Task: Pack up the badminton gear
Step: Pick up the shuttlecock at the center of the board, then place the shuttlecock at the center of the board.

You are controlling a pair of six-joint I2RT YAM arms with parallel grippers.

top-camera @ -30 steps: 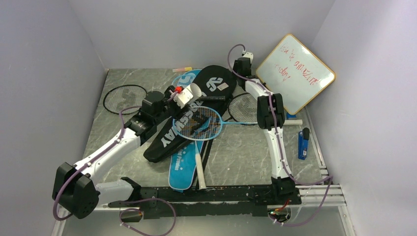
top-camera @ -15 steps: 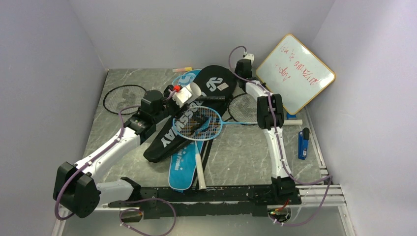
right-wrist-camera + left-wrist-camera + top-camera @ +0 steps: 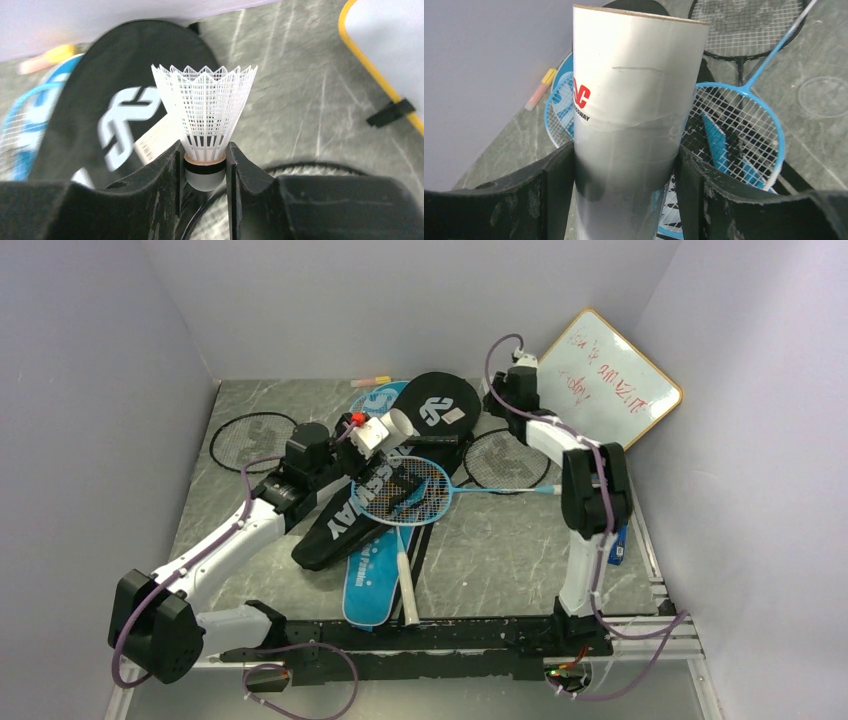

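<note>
My left gripper (image 3: 626, 170) is shut on the long white tube (image 3: 634, 100), holding it tilted above the black bag (image 3: 440, 405). That bag lies across the blue bag (image 3: 372, 585). A light-blue racket (image 3: 420, 490) rests on the bags, its head visible as the racket (image 3: 744, 135) beyond the tube. One black racket (image 3: 252, 440) lies at the left and another (image 3: 495, 458) right of the bags. My right gripper (image 3: 204, 170) is shut on a white shuttlecock (image 3: 205, 115) by its cork, skirt up, at the back near the black bag's head (image 3: 120, 110).
The orange-rimmed whiteboard (image 3: 600, 390) leans in the back right corner, close to my right wrist (image 3: 515, 390). A yellow-pink marker (image 3: 370, 381) lies by the back wall. A blue object (image 3: 615, 540) sits at the right edge. A white-handled grip (image 3: 405, 585) lies over the blue bag.
My right gripper has closed on the shuttlecock and lifted it, with its elbow swinging out to the right. The left arm and tube have stayed put.
</note>
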